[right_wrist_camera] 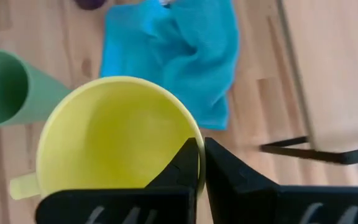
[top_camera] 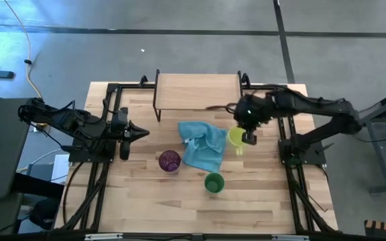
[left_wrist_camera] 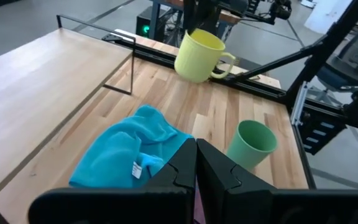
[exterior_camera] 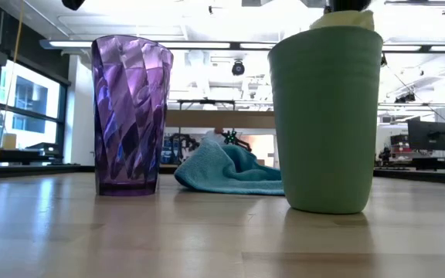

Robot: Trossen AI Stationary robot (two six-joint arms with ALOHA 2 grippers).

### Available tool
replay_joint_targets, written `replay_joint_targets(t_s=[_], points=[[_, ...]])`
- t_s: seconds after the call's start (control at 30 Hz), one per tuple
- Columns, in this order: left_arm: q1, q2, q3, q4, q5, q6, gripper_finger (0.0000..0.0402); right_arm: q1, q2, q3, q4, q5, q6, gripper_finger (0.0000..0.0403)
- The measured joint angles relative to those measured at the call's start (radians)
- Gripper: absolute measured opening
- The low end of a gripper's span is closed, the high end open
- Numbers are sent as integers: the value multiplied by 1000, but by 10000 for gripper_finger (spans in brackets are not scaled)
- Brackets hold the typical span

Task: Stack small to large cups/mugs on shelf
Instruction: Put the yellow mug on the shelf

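Note:
The yellow-green mug (right_wrist_camera: pixel 114 137) hangs above the table, near the front right corner of the shelf (top_camera: pixel 198 92), with my right gripper (right_wrist_camera: pixel 201 146) shut on it. The purple tumbler (top_camera: pixel 169 161) and the green cup (top_camera: pixel 214 182) stand upright on the table, nearer the front edge. My left gripper (top_camera: pixel 136 132) hovers shut at the table's left, holding nothing, and points toward the blue cloth (top_camera: pixel 203 144). My right gripper pinches the mug's wall at the rim (right_wrist_camera: pixel 197 142), on the side away from the handle (right_wrist_camera: pixel 23 185), with one finger inside the mug and one outside. The fingers come from above, pointing steeply down. The mug hangs clear of the table, mouth up and slightly tilted (left_wrist_camera: pixel 197 56).
The crumpled blue cloth (left_wrist_camera: pixel 132 155) lies on the table between the shelf and the two standing cups. The shelf's light wood top (left_wrist_camera: pixel 36 93) is bare. The arms' black frames run along the left and right table edges.

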Motion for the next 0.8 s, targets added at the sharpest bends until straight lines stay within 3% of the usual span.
replay_joint_targets(t_s=[0.37, 0.8], points=[[0, 0, 0, -1, -3, 0, 1, -193, 202, 232, -60, -45, -241, 0], [0, 0, 0, -1, -4, 0, 1, -410, 328, 374, -75, -152, -386, 0]])
